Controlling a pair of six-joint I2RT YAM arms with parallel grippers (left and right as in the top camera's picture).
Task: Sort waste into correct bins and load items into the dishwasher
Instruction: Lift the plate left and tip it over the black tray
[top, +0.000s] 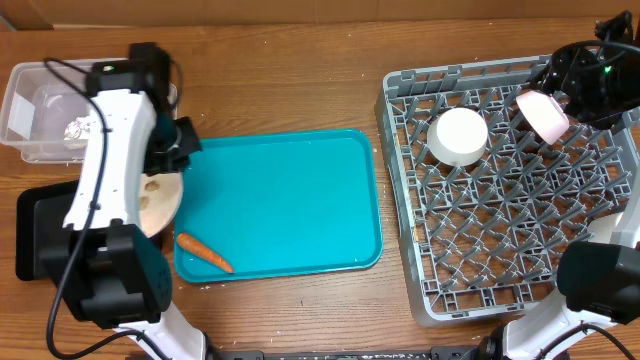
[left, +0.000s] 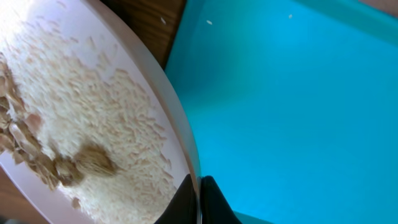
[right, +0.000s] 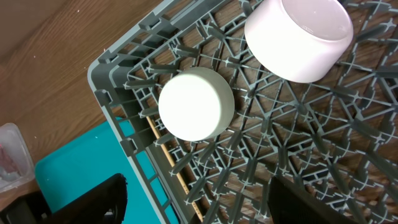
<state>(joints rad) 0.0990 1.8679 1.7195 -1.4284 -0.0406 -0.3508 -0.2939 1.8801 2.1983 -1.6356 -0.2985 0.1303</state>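
L fingers pinched shut on plate rim, teal tray just beside them. R fingers wide apart, empty; grey rack on wood counter beyond them.

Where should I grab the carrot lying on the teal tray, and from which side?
Take the carrot around its middle, coming straight down from above, jaws closing across its width. It lies flat and slanted near the teal tray's corner closest to the left arm, long and thin, with nothing lying against it.
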